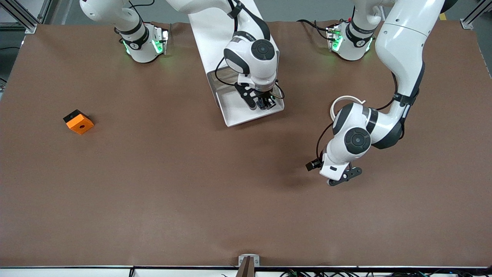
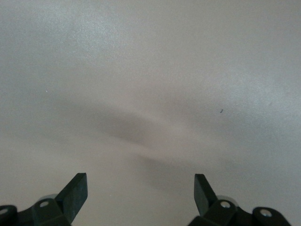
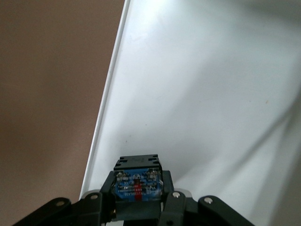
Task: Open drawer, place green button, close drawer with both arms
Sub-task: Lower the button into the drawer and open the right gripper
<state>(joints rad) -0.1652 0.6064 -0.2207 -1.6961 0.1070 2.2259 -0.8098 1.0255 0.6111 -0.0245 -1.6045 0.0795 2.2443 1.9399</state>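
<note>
The white cabinet (image 1: 215, 30) lies at the robots' edge of the table, with its drawer (image 1: 234, 115) pulled out toward the front camera. My right gripper (image 1: 266, 103) is low over the open drawer and shut on the button (image 3: 136, 169). The button's dark body and blue label show between the fingers in the right wrist view, and its green cap is hidden. The drawer's white floor (image 3: 202, 94) lies under it. My left gripper (image 1: 343, 177) hangs over bare table toward the left arm's end. It is open and empty in the left wrist view (image 2: 141, 181).
An orange square block with a black part lies on the brown table toward the right arm's end. The drawer's side wall (image 3: 106, 122) runs close beside my right gripper.
</note>
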